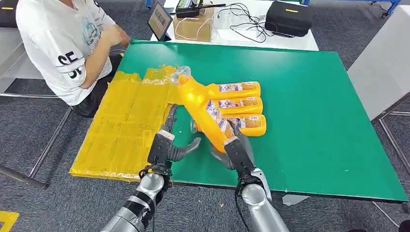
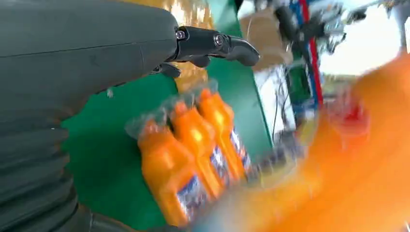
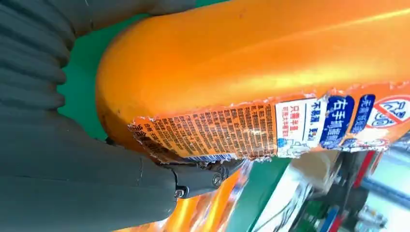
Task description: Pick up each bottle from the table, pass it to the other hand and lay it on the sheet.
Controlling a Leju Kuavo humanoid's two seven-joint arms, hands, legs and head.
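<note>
A grey carpeted floor [image 1: 333, 29] surrounds a green table [image 1: 309, 111] seen from above. At about nine to ten o'clock a seated person [image 1: 63, 43] in a white printed T-shirt sits just off the table's corner. Beside them a yellow sheet [image 1: 121, 130] covers the table's left part, reaching from ten o'clock down to seven o'clock. At twelve o'clock, beyond the green table, a white table [image 1: 270, 36] carries a cardboard box [image 1: 193, 24], a tablet [image 1: 159, 20], cables and a black case [image 1: 288, 18]. Near six o'clock the left hand [image 1: 176, 140] hangs over the green surface just right of the sheet, fingers spread and holding nothing, close beside the held bottle [image 1: 203, 113] without touching it. That orange bottle is lifted and tilted, its long axis running from five o'clock up to eleven o'clock, clear cap toward the sheet's far edge, base toward the robot. The right hand [image 1: 237, 150] grips it around the base end. Behind it, near the table's centre, three more orange bottles [image 1: 239, 104] lie flat side by side, long axes running nine to three o'clock, caps pointing toward nine o'clock
</note>
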